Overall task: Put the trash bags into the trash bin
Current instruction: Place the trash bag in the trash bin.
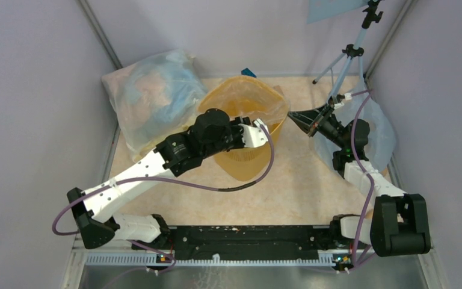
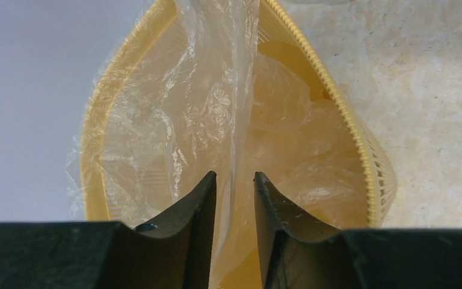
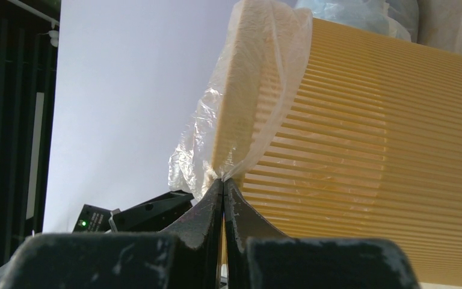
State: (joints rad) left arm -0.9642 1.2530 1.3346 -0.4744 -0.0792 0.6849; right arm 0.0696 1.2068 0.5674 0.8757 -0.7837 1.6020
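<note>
While one trash bag (image 2: pixel 210 114) drapes one trash bin (image 1: pixel 240 161), two sacks (image 1: pixel 150 99) flank it.

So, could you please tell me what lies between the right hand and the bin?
Only the trash bag: in the right wrist view the shut right hand pinches its film, stretched over the rim of the trash bin.

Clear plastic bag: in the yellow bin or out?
In: the thin clear plastic bag lines the yellow plastic bin, edge over its rim.
</note>
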